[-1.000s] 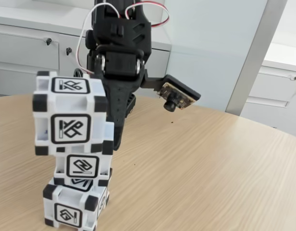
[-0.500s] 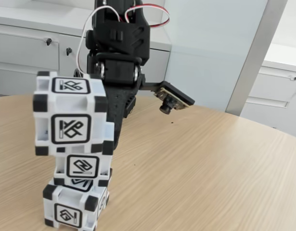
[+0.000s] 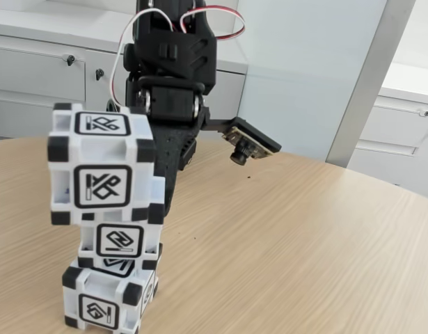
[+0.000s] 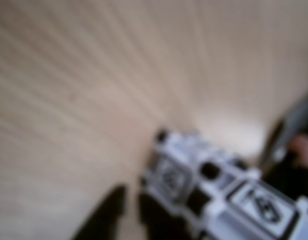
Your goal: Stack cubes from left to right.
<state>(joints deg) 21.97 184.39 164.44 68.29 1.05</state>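
White cubes [image 3: 106, 209], 3 of them, are standing stacked on the wooden counter [image 3: 283, 243]; behind them the black arm [image 3: 170, 83] is holding still, the state of its claw unclear.

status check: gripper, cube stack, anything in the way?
Gripper behind the stack, jaw state unclear. Three cubes stacked: top cube, middle cube, bottom cube, top one overhanging left in the fixed view. Nothing in the way on the table.
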